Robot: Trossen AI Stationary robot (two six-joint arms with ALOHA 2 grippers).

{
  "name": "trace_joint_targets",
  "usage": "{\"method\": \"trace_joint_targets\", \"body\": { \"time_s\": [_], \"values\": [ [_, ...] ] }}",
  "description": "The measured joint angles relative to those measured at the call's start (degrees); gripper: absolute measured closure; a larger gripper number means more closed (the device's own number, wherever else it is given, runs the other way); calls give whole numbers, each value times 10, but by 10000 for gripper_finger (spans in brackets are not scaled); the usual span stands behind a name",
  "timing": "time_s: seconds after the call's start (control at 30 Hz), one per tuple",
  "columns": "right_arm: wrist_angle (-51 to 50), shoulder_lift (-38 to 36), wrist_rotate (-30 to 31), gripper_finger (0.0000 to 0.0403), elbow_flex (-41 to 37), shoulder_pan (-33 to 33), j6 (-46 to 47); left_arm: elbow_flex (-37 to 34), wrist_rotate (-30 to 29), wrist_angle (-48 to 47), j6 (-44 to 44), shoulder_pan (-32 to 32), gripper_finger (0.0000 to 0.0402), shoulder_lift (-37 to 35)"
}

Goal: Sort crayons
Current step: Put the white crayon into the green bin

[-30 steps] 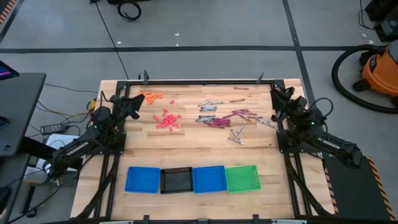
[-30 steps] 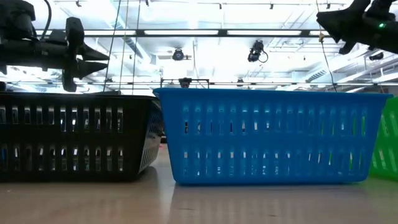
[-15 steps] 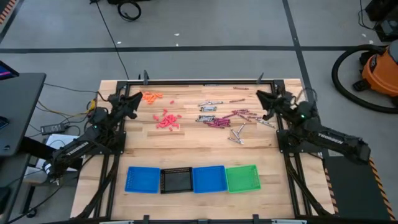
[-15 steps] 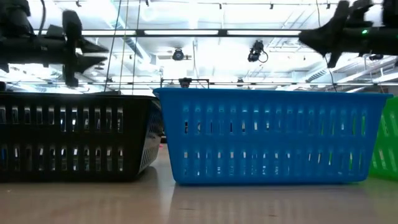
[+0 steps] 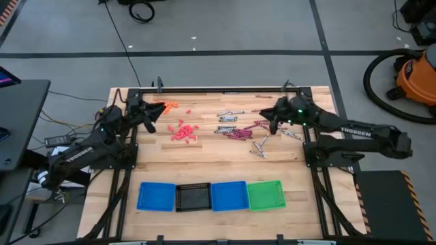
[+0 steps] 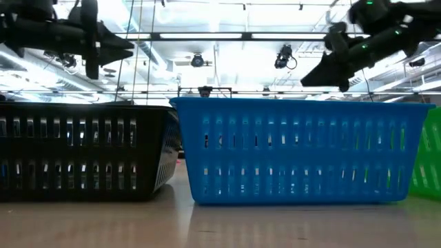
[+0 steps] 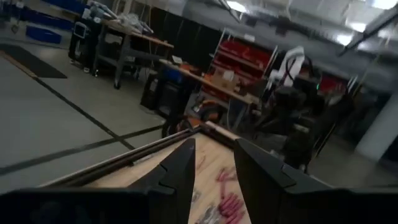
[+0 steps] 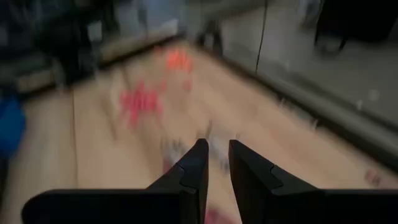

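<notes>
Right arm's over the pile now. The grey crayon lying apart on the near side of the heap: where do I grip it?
Take the grey crayon at mid-length, straight down from above. It lies flat on the table, angled, clear of the maroon crayons, so turn the right gripper until its fingers straddle the stick.

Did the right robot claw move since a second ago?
Yes. The right gripper swung inward from the table's right edge, and now hangs over the maroon and grey crayons.

A blue tray (image 6: 303, 151) stands at center on the desk (image 6: 220, 224), a black tray (image 6: 83, 151) at 9 o'clock, a green tray (image 6: 428, 165) at 3. Two dark arms hang at 10 and 2.
</notes>
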Motion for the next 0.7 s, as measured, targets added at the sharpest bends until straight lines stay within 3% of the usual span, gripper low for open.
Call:
{"method": "trace_joint_targets", "body": {
  "time_s": [0.27,0.53,0.7],
  "values": [
    [-266,167,29,332,160,79,28,13,0,23,81,0,280,68],
    [-399,345,30,331,257,152,77,14,-25,55,90,-10,275,83],
    [-420,420,26,309,297,172,77,14,-32,52,90,-23,235,83]
  ]
}}
